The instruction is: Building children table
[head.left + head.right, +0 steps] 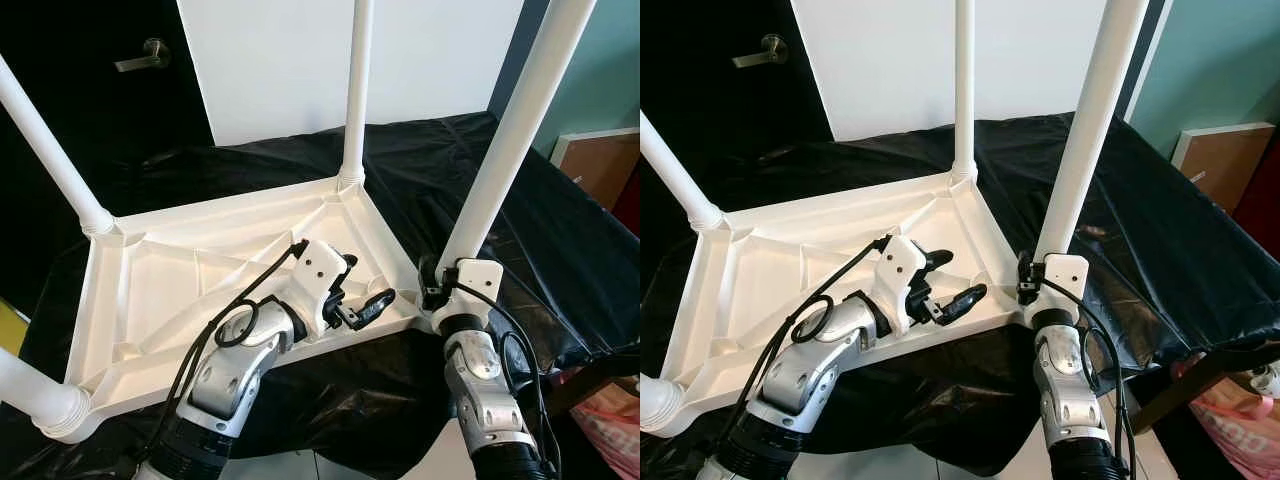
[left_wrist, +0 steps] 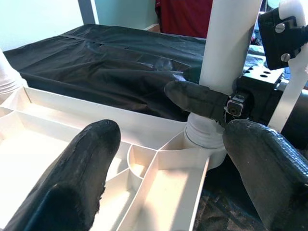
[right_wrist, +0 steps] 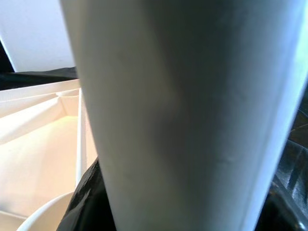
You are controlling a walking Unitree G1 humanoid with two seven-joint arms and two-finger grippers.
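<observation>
The white table top [image 1: 180, 290] lies upside down on a bench draped in black cloth [image 1: 560, 240], with three legs already standing in its corners: the near left leg [image 1: 35, 395], the far left leg [image 1: 50, 150] and the far right leg [image 1: 355, 90]. The left claw [image 1: 362, 298] hovers wide open over the ribbed underside, just beside the near right corner, holding nothing. To its right, the right claw [image 1: 432, 285] is closed around the base of the fourth leg [image 1: 510, 130], right above the corner socket [image 2: 204, 139]. The step in hand looks like seating this last leg. It would go best with the leg kept straight over the socket and pushed or turned down evenly, while the left claw presses on the rim to stop the top from sliding on the slick cloth.
</observation>
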